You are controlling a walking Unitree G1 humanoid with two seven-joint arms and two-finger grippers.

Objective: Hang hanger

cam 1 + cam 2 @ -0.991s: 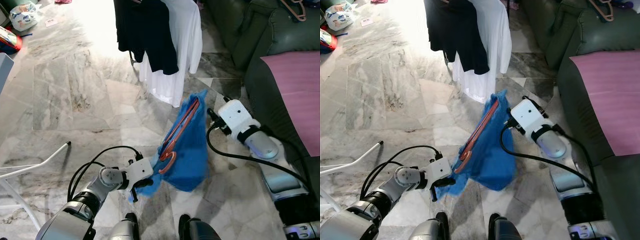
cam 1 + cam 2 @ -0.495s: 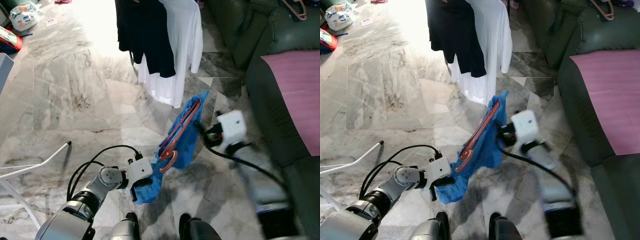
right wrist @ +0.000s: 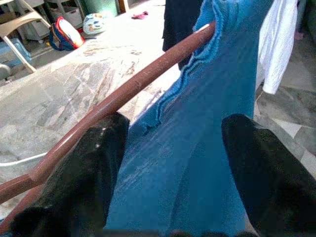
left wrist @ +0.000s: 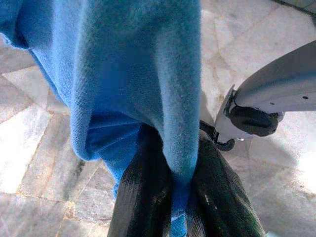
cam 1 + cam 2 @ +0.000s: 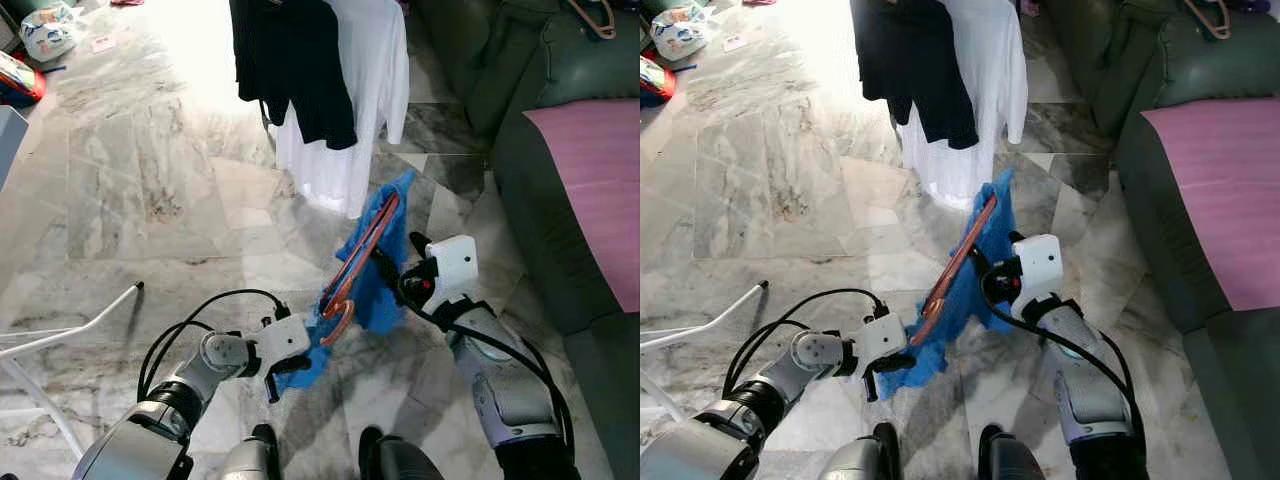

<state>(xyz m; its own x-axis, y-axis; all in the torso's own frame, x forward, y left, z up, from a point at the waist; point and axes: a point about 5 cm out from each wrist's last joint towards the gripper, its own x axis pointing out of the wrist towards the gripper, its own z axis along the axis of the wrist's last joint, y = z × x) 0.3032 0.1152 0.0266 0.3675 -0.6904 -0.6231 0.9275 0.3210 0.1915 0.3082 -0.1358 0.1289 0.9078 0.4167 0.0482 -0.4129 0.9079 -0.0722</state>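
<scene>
Two grippers work one load: the left gripper (image 4: 170,197) has its fingers pinched on the lower hem of the blue garment (image 5: 375,285), which rises from those fingers up and away toward the right arm. The right gripper (image 3: 173,177) stands wide, one finger on each side of the cloth, with the reddish-brown hanger (image 3: 123,94) crossing just past one finger (image 3: 81,173); whether that finger touches the bar is hard to tell. The hanger's hook (image 5: 335,325) dangles low, between the two grippers. Ahead of both, close together, a black shirt (image 5: 285,70) and a white shirt (image 5: 355,100) hang over the marble floor (image 5: 150,180). The risk, as I judge it: with the hanger threaded loosely and held only through cloth, any tug by the left gripper could slide it out onto the floor.
</scene>
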